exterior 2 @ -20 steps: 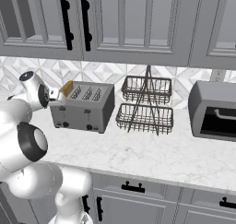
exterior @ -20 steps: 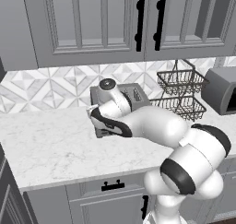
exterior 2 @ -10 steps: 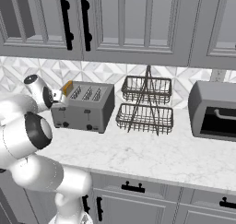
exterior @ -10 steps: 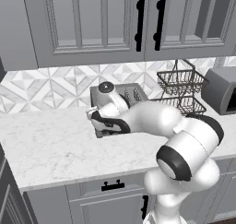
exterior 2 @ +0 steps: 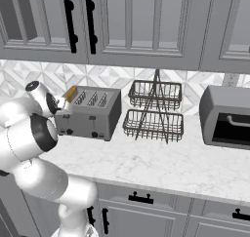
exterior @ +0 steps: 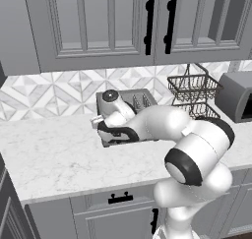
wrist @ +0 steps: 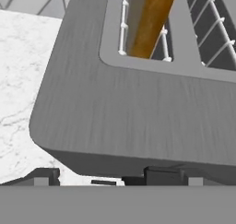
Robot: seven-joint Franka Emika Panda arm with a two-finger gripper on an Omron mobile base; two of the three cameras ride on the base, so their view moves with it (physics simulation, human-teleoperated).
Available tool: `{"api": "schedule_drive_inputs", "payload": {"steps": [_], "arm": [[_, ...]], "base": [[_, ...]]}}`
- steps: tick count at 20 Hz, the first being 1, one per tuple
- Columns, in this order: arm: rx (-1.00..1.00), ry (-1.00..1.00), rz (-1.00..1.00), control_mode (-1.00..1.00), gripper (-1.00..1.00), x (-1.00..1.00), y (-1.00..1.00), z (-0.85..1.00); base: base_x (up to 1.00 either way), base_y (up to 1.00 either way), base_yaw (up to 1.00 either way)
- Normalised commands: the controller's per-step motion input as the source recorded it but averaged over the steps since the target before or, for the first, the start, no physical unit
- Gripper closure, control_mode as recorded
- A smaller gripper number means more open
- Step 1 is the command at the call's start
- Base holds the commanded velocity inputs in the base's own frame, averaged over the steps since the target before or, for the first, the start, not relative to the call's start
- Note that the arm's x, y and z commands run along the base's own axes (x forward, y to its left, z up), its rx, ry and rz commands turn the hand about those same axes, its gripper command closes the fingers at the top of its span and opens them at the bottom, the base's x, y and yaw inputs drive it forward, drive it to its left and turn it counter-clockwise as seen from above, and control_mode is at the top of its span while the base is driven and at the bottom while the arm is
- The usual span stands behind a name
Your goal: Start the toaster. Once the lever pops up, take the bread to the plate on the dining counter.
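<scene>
The grey toaster [exterior 2: 93,116] stands at the back of the marble worktop, against the tile backsplash. The bread [exterior 2: 72,93] sticks up orange from its leftmost slot. My gripper [exterior 2: 61,113] hangs at the toaster's front left corner, open, holding nothing. In the hand view I look down on the toaster [wrist: 138,108] top and the bread [wrist: 152,20] in its slot. A small black tab [wrist: 103,182], where the lever sits, shows between my fingertips. In the left base view my arm covers most of the toaster [exterior: 138,99], with the gripper [exterior: 106,132] at its front. The plate and dining counter are out of view.
A two-tier black wire basket [exterior 2: 156,111] stands right of the toaster, with a grey box-shaped oven [exterior 2: 227,116] beyond it. Grey wall cabinets [exterior 2: 127,21] hang above. Bare worktop [exterior: 54,154] stretches left of and in front of the toaster.
My hand has stayed at the toaster's front left corner and settled slightly lower. The elbow has swung up and to the right. The jaws have stayed open.
</scene>
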Motion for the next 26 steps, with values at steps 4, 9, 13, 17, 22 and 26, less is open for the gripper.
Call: {"api": "schedule_drive_inputs", "payload": {"steps": [4,9,13,17,22,26], "arm": [[-0.04,0.00,0.00,-1.00,-1.00,0.00,0.01,-0.52],[-0.05,0.00,0.00,-1.00,-1.00,0.00,0.00,-0.79],[-0.05,0.00,0.00,-1.00,-1.00,-0.02,0.00,-0.91],[-0.04,0.00,0.00,-1.00,-1.00,-0.09,0.00,-1.00],[0.00,0.00,0.00,-1.00,-1.00,-0.14,0.00,-0.91],[0.07,-0.23,0.00,-1.00,-1.00,-0.91,-0.05,0.19]], "base": [[0.00,0.00,0.00],[0.00,0.00,0.00],[0.00,0.00,0.00],[0.00,0.00,0.00],[0.00,0.00,0.00],[0.00,0.00,0.00]]}}
